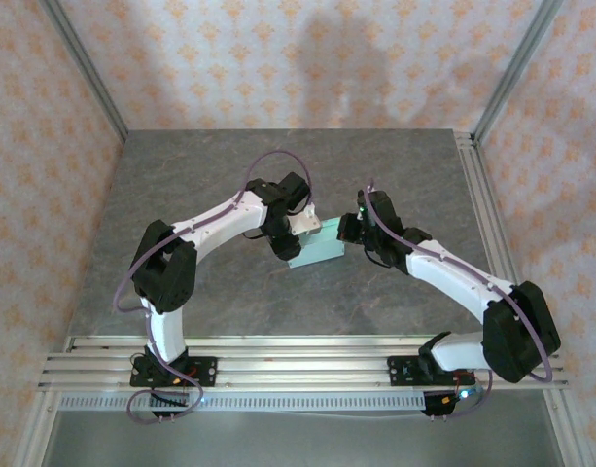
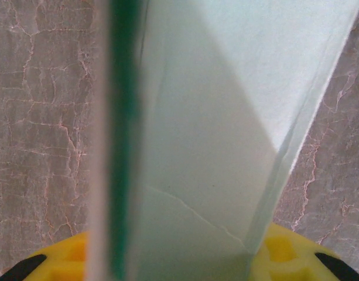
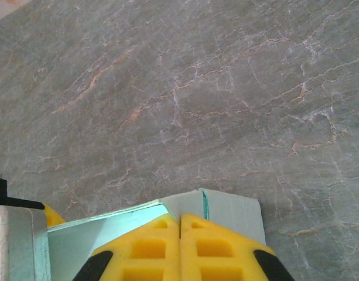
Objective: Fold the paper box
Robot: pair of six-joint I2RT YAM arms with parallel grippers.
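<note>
The left end effector [image 2: 167, 260] grips the paper box [image 2: 214, 117]: its yellow fingers [image 2: 287, 252] sit on either side with the pale green card filling the gap. The right end effector [image 3: 180, 231] has its fingers [image 3: 147, 246] pressed together at the box's other end, right against the card. I cannot tell whether a flap is caught between them. The box sits between the two arms, over the middle of the grey marbled bench [image 1: 181, 185].
</note>
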